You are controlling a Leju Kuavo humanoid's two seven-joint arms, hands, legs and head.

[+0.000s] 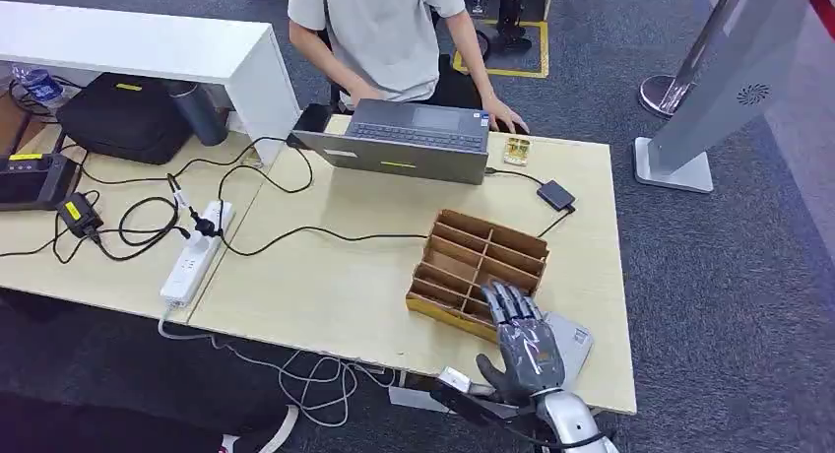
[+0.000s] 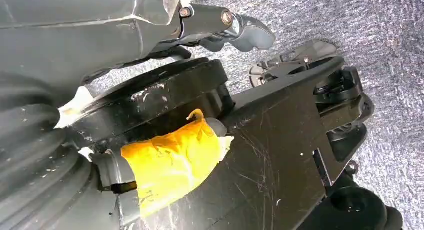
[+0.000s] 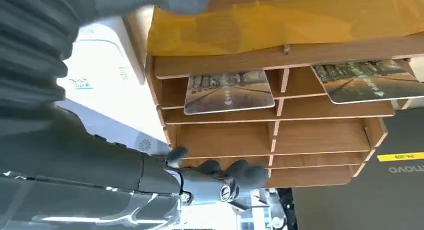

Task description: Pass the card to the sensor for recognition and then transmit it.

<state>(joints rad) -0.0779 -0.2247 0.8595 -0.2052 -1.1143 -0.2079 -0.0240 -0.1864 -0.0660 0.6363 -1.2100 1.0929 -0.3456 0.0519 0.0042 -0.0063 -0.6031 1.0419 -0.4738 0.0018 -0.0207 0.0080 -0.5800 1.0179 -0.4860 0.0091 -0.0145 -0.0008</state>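
Right hand [image 1: 522, 347] empty, fingers spread, poised at near edge of wooden rack [image 1: 463, 238]. Cards [image 3: 227, 91] standing in front slots, long axis across the reach.

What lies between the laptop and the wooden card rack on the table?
In the head view, a black cable crosses bare tabletop between the laptop and the wooden card rack.
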